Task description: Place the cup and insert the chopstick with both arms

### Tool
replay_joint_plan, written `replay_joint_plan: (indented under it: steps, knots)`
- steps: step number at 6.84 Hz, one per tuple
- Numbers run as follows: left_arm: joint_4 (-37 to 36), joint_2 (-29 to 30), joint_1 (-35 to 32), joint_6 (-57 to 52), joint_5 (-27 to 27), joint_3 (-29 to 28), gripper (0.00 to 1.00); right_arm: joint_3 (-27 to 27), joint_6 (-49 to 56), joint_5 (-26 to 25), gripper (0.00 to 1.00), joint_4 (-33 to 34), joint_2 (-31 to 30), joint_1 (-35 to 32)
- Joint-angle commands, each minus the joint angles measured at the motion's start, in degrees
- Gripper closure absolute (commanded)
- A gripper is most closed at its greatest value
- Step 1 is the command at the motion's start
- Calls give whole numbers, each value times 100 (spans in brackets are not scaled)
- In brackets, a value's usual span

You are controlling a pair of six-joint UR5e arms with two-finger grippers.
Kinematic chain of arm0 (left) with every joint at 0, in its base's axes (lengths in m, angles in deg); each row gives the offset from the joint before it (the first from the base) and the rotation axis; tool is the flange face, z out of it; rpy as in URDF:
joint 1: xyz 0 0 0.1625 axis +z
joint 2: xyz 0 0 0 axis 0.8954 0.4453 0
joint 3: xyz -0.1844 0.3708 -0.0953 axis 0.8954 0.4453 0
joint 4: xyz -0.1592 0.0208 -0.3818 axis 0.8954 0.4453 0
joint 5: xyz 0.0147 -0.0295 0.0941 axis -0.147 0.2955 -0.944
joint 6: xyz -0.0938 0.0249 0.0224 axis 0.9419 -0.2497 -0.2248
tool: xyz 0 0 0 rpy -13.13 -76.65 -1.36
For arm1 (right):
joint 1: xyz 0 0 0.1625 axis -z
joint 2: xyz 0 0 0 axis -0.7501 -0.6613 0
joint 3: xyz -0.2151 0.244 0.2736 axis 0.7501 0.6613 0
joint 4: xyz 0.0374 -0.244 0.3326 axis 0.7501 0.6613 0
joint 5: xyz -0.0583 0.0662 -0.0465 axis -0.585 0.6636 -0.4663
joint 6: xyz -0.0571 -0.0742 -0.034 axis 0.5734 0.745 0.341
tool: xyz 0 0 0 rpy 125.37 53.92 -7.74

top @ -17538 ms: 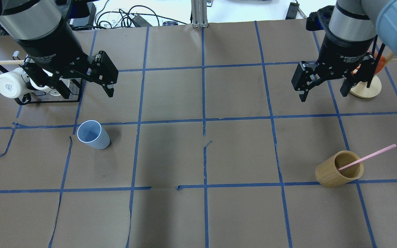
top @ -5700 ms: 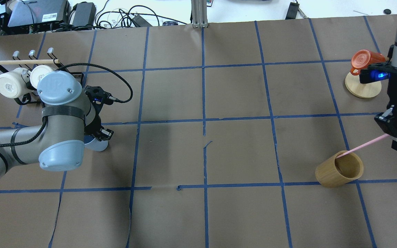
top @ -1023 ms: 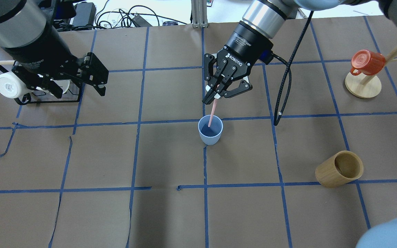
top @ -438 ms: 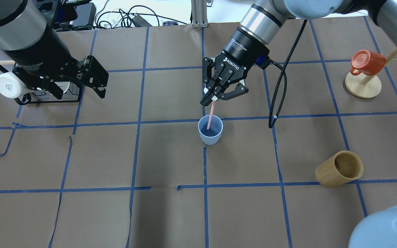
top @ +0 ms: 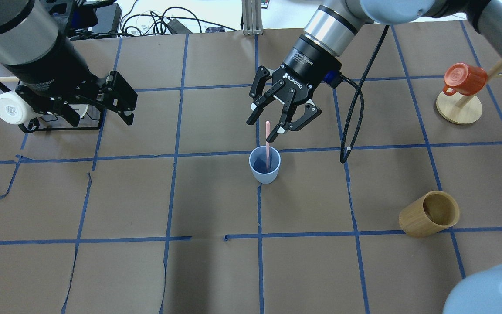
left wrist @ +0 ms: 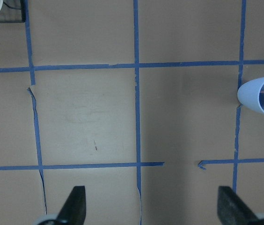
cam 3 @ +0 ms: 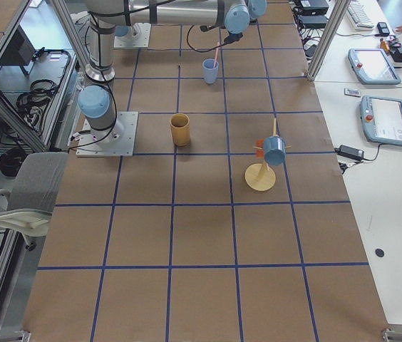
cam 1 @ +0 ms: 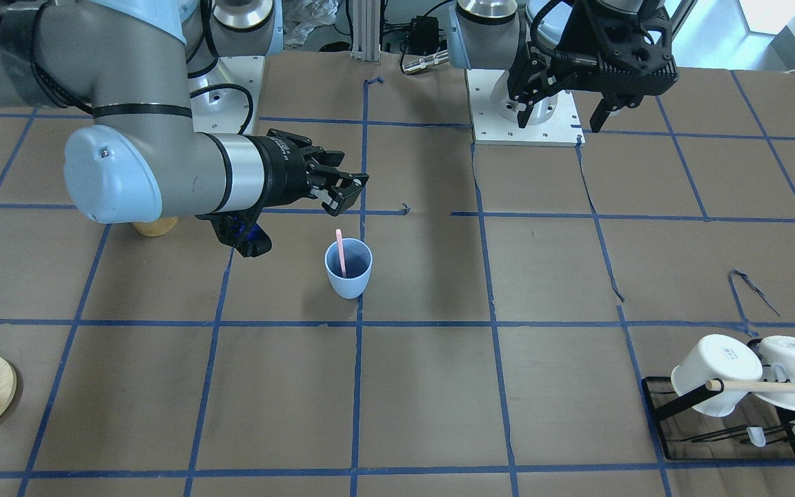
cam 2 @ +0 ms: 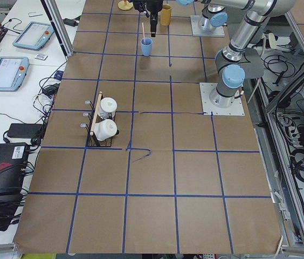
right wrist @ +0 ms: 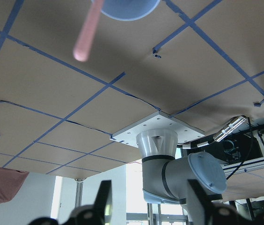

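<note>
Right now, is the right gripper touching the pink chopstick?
Apart. Front-facing view shows a clear gap between the open right gripper and the pink chopstick standing in the blue cup.

We're looking at grey tubing on the right arm (cam 1: 135, 69), with a pale blue joint cap (cam 1: 111, 183) dotted with small screws. A silver band (top: 329, 22) comes next, then the black right gripper (top: 263, 127) with white ROBOTIQ lettering (top: 292, 79) and a black braided cable (top: 357, 109) at its three o'clock. The left gripper (top: 103, 122) is black too.

the right gripper (top: 260, 131) has spread its fingers and let go of the chopstick (top: 268, 144), which now stands free and straighter in the cup (top: 265, 171) at mid-frame. long before, the cup sat at the left and the chopstick in the bamboo cup (top: 429, 214), lower right.
</note>
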Motion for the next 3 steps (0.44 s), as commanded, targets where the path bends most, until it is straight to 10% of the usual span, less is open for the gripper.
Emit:
replay_joint_plan:
  steps: [1, 3]
  knots:
    - [28, -9, 0, -1, 14, 0, 0, 71, -11, -524, 0, 428, -229, 25]
    - [37, -9, 0, -1, 23, 0, 0, 54, 1588, -2271, 0, 923, -493, 103]
